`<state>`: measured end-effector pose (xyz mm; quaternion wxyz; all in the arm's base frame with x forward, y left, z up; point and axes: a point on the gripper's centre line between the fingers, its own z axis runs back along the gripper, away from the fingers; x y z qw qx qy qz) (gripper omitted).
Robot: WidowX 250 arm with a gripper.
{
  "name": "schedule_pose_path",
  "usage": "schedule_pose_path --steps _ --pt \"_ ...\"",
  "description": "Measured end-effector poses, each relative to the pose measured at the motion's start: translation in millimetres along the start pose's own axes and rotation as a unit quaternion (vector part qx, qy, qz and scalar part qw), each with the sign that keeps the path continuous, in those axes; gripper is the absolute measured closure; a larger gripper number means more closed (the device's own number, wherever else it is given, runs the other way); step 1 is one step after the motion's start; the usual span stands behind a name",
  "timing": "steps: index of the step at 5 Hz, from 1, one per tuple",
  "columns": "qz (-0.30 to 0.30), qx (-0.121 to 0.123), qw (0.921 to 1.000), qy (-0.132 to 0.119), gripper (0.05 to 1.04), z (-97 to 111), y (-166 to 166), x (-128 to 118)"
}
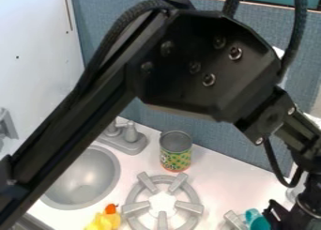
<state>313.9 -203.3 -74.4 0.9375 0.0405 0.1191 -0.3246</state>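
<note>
Where the white counter [229, 177] runs near right, teal object [255, 219]: one, partly visible, right by the gripper [277, 216].
Gripper opening: cannot tell, wide or narrow; hold or contact on the teal object equally unclear.
Burner [189, 207]: grey ring with prongs, left of the teal object.
Can [175, 155]: upright, green-yellow label, beyond the burner.
Yellow toy [106, 220]: orange-topped, near, left of the burner.
Basin [81, 178]: grey, round, left.

A patterned can [175, 155] stands on the white worktop [235, 177], between the grey sink [85, 180] and blue wall [207, 133].
</note>
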Motion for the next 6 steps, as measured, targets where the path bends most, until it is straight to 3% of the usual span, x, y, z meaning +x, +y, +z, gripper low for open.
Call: schedule_pose_path --steps 1,2,3,4,5,6 --pt "0.007 0.001 1.0000 -0.001 0.449 -3.5 0.0 -1.2" --pt "0.015 0.014 0.9997 -0.011 0.161 8.4 4.1 -4.6" --pt "0.025 0.030 0.9986 -0.034 0.070 30.9 8.7 -11.8" --pt "0.049 0.034 0.9968 -0.054 0.074 52.6 8.3 -36.8" --pt "0.084 0.022 0.9954 -0.040 0.074 65.9 1.6 -76.5" --pt "0.100 -0.010 0.9945 -0.028 0.074 69.0 -9.4 -102.0"
